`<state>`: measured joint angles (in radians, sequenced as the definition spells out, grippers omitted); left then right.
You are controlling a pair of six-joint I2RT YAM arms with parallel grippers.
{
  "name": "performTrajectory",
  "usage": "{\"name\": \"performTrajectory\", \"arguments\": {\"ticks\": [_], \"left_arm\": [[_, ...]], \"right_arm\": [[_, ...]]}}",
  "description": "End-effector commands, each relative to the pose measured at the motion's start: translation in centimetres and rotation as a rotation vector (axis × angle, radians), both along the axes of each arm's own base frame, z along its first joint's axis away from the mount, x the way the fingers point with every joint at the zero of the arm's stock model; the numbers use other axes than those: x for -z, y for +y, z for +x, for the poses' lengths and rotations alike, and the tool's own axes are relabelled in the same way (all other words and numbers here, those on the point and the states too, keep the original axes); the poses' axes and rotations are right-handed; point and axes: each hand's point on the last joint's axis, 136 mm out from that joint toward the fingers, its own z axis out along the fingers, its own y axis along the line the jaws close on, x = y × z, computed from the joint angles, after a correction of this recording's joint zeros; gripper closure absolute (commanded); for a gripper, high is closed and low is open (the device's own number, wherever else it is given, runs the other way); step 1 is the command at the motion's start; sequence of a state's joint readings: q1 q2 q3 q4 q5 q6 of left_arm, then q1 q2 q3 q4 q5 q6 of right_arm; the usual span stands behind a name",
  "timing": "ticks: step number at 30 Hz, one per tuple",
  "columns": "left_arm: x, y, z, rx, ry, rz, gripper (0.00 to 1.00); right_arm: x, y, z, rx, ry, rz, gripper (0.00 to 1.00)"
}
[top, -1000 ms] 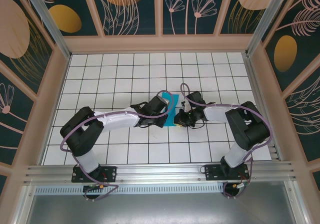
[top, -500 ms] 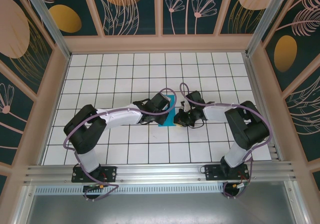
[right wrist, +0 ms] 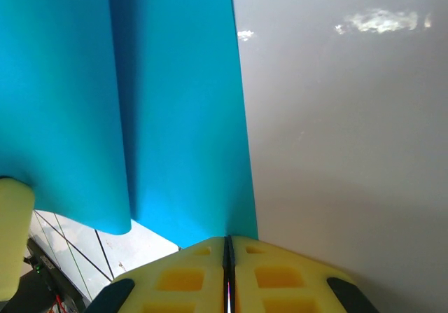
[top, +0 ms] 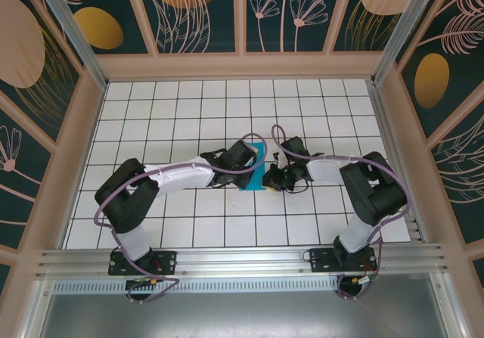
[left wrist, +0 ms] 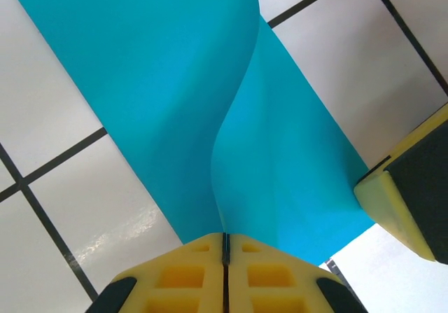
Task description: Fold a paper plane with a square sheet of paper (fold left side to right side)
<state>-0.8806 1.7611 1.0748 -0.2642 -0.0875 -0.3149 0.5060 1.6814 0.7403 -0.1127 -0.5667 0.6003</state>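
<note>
- Top external view: the white tiled table (top: 151,119) spread wide inside its patterned walls.
- The square sheet of paper (top: 255,179) lay near the table's middle, with one flap curled up off the tiles.
- Left gripper (left wrist: 225,246) — jaws pressed together, pinching the foot of that raised flap.
- Right gripper (right wrist: 226,246) — jaws clamped as well, nipping the sheet's edge against the tiles.

You're working in a lab test cell: a white grid-tiled desk (top: 151,111) boxed in by leaf-patterned wall panels (top: 197,13), with an aluminium mounting rail (top: 242,261) along its near edge.
</note>
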Motion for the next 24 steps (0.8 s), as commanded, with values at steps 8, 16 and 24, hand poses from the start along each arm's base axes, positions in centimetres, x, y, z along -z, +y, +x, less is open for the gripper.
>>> {"name": "performTrajectory", "arguments": {"ticks": [8,16,24], "left_arm": [[-1.9,0.2,0.7,0.015,-0.033,-0.002,0.9],[-2.1,0.6,1.3,0.01,-0.041,0.015,0.9],[-1.5,0.9,1.7,0.012,-0.035,0.027,0.9]], "right_arm": [[1.7,-0.8,-0.7,-0.013,0.03,-0.075,0.88],[1.6,-0.7,-0.7,-0.012,0.03,-0.075,0.88],[1.8,-0.8,-0.7,-0.013,0.034,-0.077,0.88]]}}
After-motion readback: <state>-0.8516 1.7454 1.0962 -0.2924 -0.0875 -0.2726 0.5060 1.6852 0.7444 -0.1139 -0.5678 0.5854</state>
